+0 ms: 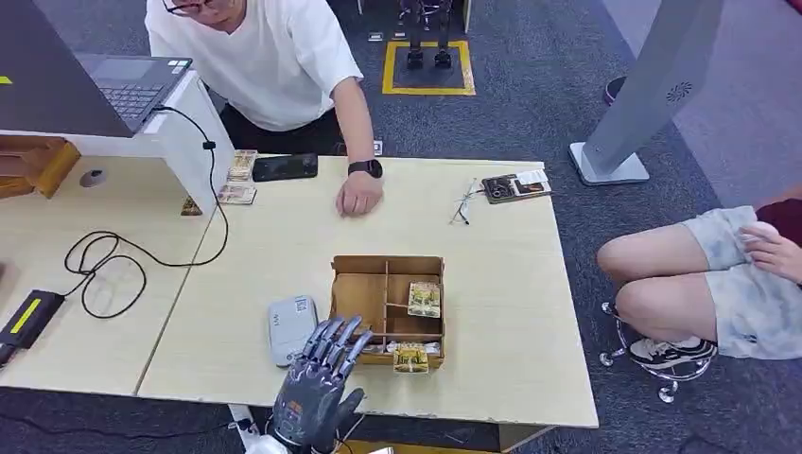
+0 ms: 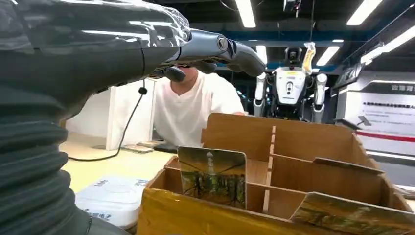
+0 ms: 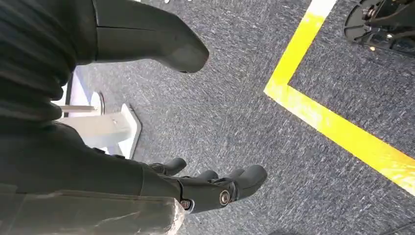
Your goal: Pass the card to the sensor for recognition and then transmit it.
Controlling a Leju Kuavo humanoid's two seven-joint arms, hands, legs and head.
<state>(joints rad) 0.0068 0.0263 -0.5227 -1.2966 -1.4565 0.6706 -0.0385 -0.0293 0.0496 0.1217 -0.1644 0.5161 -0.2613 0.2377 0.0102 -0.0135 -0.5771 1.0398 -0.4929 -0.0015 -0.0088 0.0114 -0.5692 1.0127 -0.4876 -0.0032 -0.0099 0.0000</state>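
We start with the big wooden table (image 1: 492,312), where a person in a white shirt (image 1: 274,57) leans in from the far side, one hand resting on the top. At mid-table sits the brown divided box (image 1: 364,284), and just beside it, on its left, lies the white sensor (image 1: 289,327), flat on the table.

Now the cards. One card (image 1: 424,299) stands in a right-hand compartment of the box, and another card (image 1: 410,358) leans at the near edge. In the left wrist view a card (image 2: 212,177) stands upright in the front compartment, untouched.

Our left hand (image 1: 322,383) hovers over the near edge of the table, between sensor and box, fingers spread and holding nothing. Our right hand (image 3: 210,188) hangs down over the grey carpet, fingers loosely apart, also with nothing in it.

So, by our reading, the task has barely begun: no card is picked, nothing has met the sensor, nothing has been handed over. The grasp, the scan and the handover are all left to do.
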